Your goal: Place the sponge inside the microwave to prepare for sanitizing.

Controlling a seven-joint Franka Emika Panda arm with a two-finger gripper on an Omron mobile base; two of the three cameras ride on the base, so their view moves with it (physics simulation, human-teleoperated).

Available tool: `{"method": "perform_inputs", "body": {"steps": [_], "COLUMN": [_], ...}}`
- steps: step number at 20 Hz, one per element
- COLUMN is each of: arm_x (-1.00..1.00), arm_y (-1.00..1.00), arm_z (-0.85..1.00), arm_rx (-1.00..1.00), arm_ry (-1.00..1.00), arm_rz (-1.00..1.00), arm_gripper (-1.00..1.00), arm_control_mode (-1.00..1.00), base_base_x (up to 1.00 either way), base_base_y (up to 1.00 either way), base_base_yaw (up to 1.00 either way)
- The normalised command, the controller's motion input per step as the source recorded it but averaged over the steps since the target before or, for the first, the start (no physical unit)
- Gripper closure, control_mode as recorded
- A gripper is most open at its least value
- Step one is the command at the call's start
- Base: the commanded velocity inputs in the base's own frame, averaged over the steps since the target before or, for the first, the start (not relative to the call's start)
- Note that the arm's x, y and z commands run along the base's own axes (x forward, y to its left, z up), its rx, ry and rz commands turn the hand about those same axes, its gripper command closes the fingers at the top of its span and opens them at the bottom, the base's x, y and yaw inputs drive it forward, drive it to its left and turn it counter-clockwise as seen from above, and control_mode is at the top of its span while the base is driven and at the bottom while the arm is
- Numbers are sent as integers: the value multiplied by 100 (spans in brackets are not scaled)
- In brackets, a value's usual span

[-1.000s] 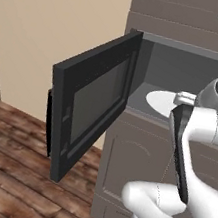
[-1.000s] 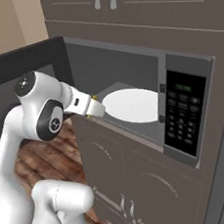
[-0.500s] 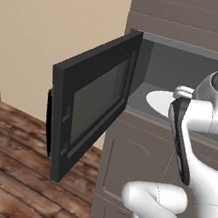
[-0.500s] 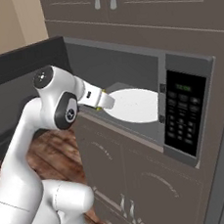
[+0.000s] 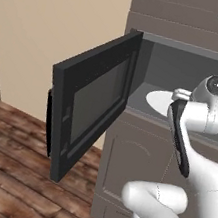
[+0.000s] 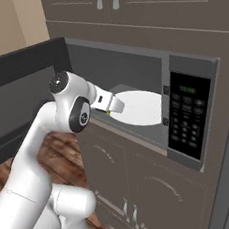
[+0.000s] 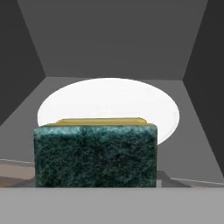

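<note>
Sponge at the mouth of the open microwave

Cabinetry (image 6: 125, 14) in dark brown surrounds the microwave (image 6: 182, 73), which sits built into the wall of cupboards with its door (image 5: 89, 102) swung wide open to the left. The black keypad panel (image 6: 185, 113) stands at the right of the grey cavity. Inside, the white round turntable (image 7: 109, 109) lies flat on the cavity floor.

The white arm (image 6: 70, 109) reaches from below toward the opening, its wrist at the front edge of the cavity. The hand (image 6: 116, 105) points inward, just over the near rim of the turntable. A small sliver of yellow-green shows under the wrist in the right base view.

In the hand view, the sponge (image 7: 95, 155) sits directly in front of the camera, its dark green face toward the lens and its yellow body on top behind. The hand is clamped on the sponge, which hangs above the cavity threshold, short of the turntable's middle.
</note>
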Motion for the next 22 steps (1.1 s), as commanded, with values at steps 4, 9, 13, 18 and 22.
{"method": "perform_inputs", "body": {"steps": [4, 9, 13, 18, 22], "arm_x": [35, 37, 36, 29, 18], "arm_y": [-17, -17, -13, -7, -3], "arm_z": [-19, -29, -21, -6, -6], "arm_rx": [0, 0, 0, 0, 0], "arm_ry": [0, 0, 0, 0, 0], "arm_rz": [0, 0, 0, 0, 0], "arm_gripper": [100, 100, 100, 100, 100], "arm_control_mode": [-100, -100, -100, -100, -100], "base_base_x": [0, 0, 0, 0, 0], "base_base_y": [0, 0, 0, 0, 0], "base_base_yaw": [0, 0, 0, 0, 0]}}
